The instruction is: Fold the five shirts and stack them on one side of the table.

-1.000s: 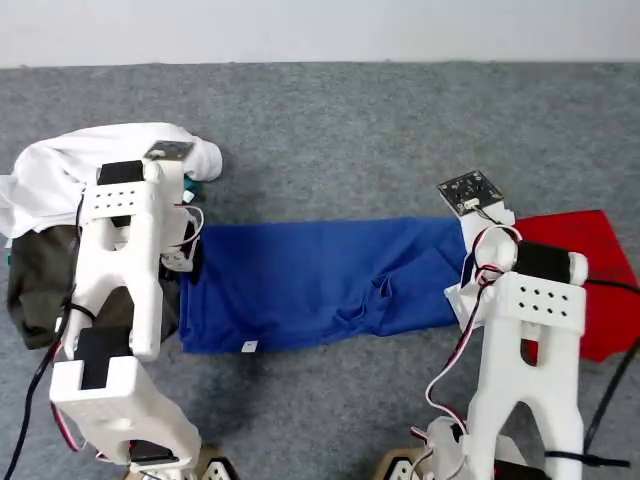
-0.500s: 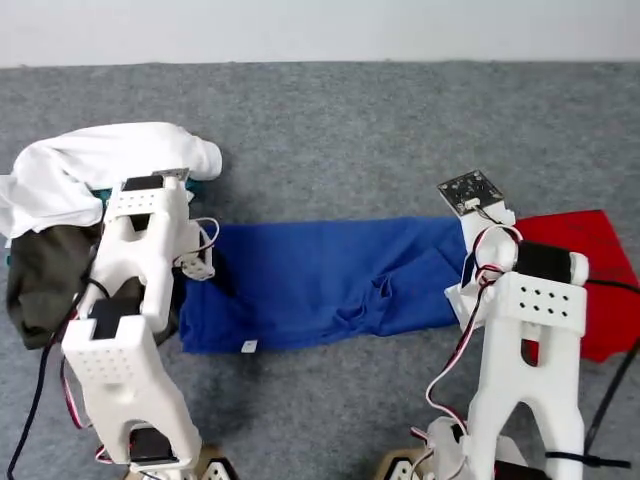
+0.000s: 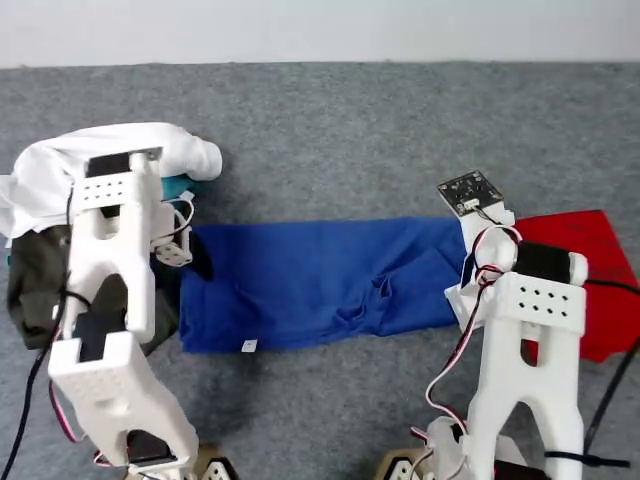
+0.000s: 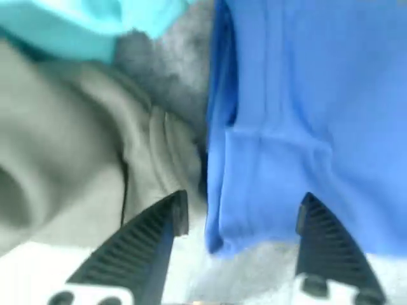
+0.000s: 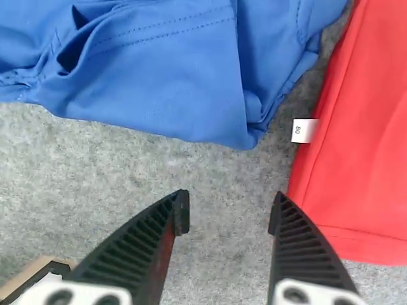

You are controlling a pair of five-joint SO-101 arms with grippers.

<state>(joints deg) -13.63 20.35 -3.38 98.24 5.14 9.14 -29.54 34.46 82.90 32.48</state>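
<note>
A blue shirt [image 3: 320, 280] lies folded into a long band across the middle of the grey table [image 3: 400, 130]. My left gripper [image 3: 197, 262] hovers at its left end. In the left wrist view this gripper [image 4: 245, 210] is open, and the blue shirt's edge [image 4: 299, 108] lies between its fingers beside a dark olive shirt [image 4: 70, 165]. My right gripper [image 5: 230, 206] is open over bare table, just off the blue shirt's right corner [image 5: 172, 70] and next to a flat red shirt [image 5: 362, 146]. The red shirt [image 3: 595, 275] lies at the right edge.
A pile at the left holds a white shirt [image 3: 95, 165], the dark olive shirt [image 3: 35, 285] and a teal one [image 3: 180, 186]. The teal shirt [image 4: 82, 22] is close to the left gripper. A white label [image 5: 304, 130] sticks out of the red shirt.
The left arm swung right toward the blue shirt, then back left, staying over the shirt's left end. The right arm has not moved.
</note>
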